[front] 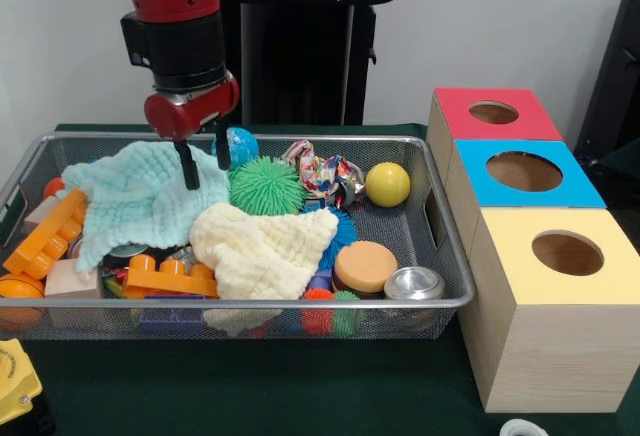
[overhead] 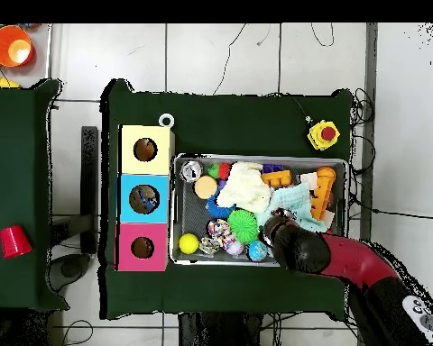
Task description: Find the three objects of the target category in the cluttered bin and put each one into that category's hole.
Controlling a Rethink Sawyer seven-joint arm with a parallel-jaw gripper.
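Clutter is being searched in the bin, where no crushed clear bottle is being shown in either view; any bottles are judged to be lying hidden under the two cloths. The gripper is being held low over the mint cloth, apparently so that the covering can be lifted aside. Its jaws are being kept slightly spread, empty, their tips touching or just above the cloth. The blue-topped hole is waiting in the middle box beside the bin on the green surface.
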